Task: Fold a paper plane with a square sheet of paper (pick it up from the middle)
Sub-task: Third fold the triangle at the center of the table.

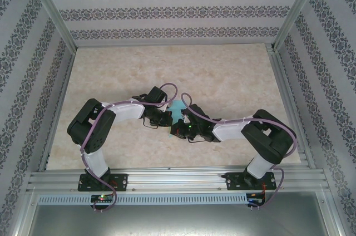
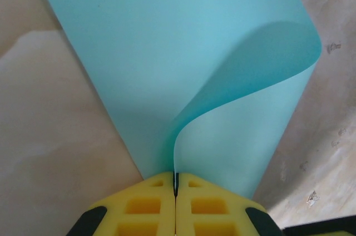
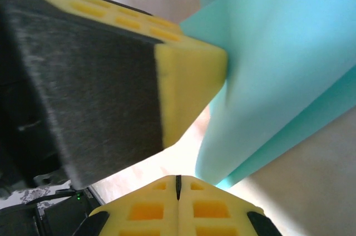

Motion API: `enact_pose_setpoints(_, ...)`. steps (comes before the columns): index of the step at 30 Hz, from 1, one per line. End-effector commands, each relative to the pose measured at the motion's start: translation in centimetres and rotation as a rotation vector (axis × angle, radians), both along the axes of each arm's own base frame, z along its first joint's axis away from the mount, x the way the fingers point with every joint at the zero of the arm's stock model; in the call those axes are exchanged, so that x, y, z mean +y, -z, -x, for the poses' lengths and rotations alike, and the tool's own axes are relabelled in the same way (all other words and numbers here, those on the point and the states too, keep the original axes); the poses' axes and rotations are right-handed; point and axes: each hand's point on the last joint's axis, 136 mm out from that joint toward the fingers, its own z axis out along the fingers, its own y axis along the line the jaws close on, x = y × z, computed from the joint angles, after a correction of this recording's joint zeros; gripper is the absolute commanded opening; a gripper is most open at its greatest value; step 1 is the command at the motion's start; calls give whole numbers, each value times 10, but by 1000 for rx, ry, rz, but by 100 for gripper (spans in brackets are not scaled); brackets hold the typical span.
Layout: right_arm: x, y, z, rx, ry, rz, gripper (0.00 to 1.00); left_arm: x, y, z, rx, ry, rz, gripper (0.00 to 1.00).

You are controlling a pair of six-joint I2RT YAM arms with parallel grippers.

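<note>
Now the left fingers (image 2: 146, 194) are clamped tight on the near edge of the turquoise sheet of paper (image 2: 167, 52), w/ one flap curling up and over to the right. Meanwhile the right fingers (image 3: 207, 200) are pressed together w/ nothing btwn them, just beside the sheet's lower edge. Sheet is over the middle of the tabletop (image 1: 233, 80), btwn both arms.

From above, the square sheet of paper (image 1: 177, 109) was largely hidden, and both wrist views cropped its far edges.
</note>
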Motion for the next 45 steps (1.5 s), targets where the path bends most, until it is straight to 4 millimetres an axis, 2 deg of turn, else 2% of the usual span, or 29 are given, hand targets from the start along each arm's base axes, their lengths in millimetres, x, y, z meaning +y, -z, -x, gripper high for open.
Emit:
enact_pose_setpoints(1,6,1,-2,-7,10,-16,5,16,20,11,51,-18,-57,8)
enact_pose_setpoints(8,9,5,-3,6,9,-20,6,16,20,11,52,-14,-61,8)
enact_pose_setpoints(16,-1,32,8,63,9,29,6,16,21,12,56,-14,-61,7)
enact_pose_setpoints(19,-3,36,12,74,5,32,6,17,21,12,55,-13,-63,7)
enact_pose_setpoints(23,-5,29,12,63,12,29,7,17,22,13,59,-12,-65,7)
enact_pose_setpoints(28,1,2,7,14,5,-4,7,17,23,14,63,-10,-66,7)
enact_pose_setpoints(31,5,-3,8,0,0,-11,8,16,23,13,62,-10,-61,7)
enact_pose_setpoints(37,16,10,8,37,-14,-21,8,16,23,14,64,-7,-61,7)
enact_pose_setpoints(42,0,38,18,84,8,66,8,16,22,14,62,-8,-61,7)
enact_pose_setpoints(43,-3,40,20,95,9,73,8,16,23,14,63,-7,-60,7)
enact_pose_setpoints(45,-1,32,21,86,1,48,8,17,23,15,64,-5,-64,7)
